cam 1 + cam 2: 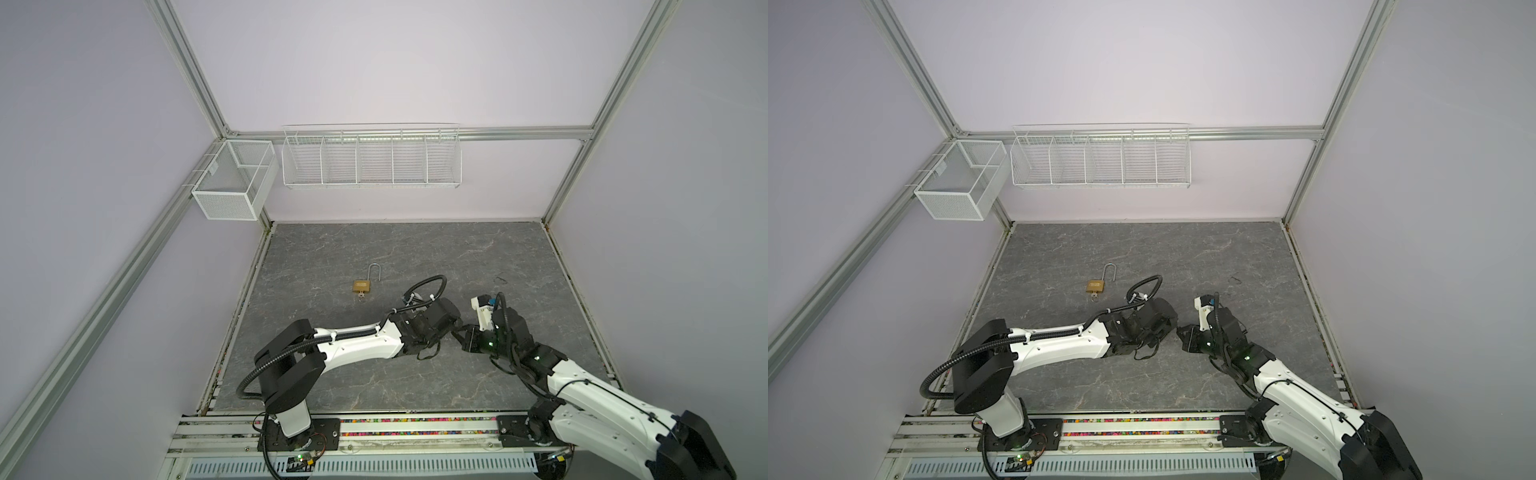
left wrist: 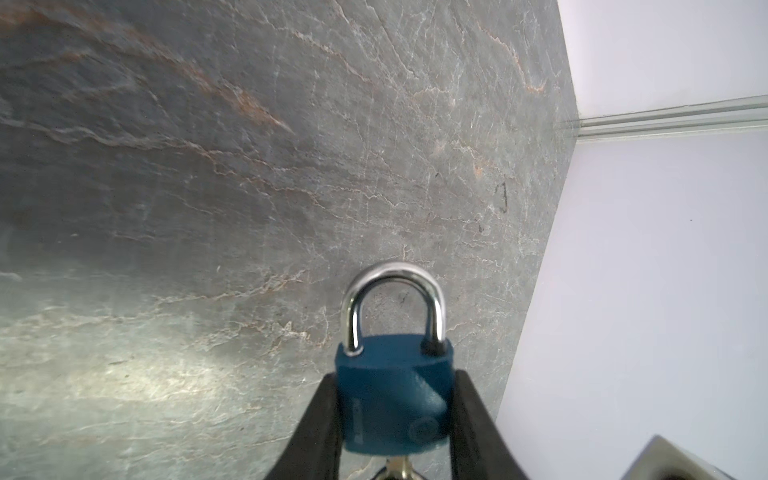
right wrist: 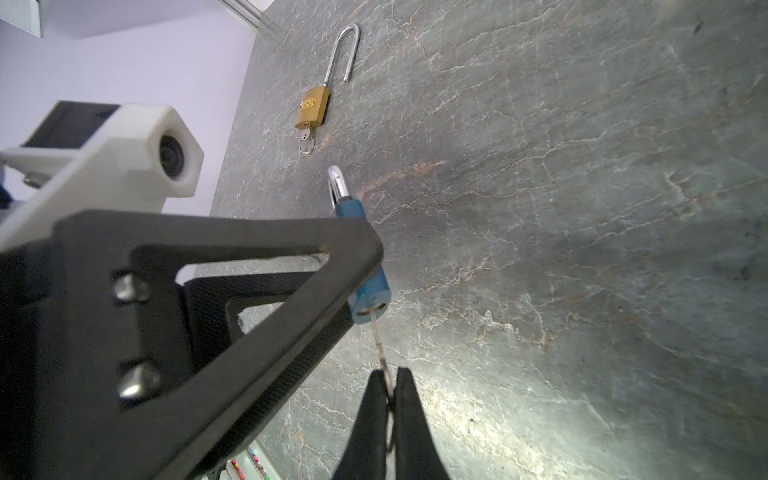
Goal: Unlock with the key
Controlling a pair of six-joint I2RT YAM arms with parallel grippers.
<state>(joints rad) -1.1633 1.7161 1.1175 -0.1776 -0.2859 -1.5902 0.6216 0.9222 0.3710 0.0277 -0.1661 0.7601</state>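
A blue padlock (image 2: 392, 395) is clamped by its body between the black fingers of my left gripper (image 2: 395, 374), above the grey table. Both legs of its silver shackle (image 2: 392, 278) sit in the body. A thin metal key (image 3: 379, 336) sticks into the bottom face of the blue padlock (image 3: 371, 293). My right gripper (image 3: 390, 372) is shut on the key's head. In both top views the left gripper (image 1: 451, 328) and the right gripper (image 1: 462, 334) meet tip to tip at mid table, and they hide the lock and the key.
A brass padlock (image 1: 362, 285) lies flat further back on the left, its long shackle (image 3: 345, 50) swung open and a small key (image 3: 307, 139) in its base. A wire shelf basket (image 1: 371, 156) and a mesh box (image 1: 232, 178) hang on the walls.
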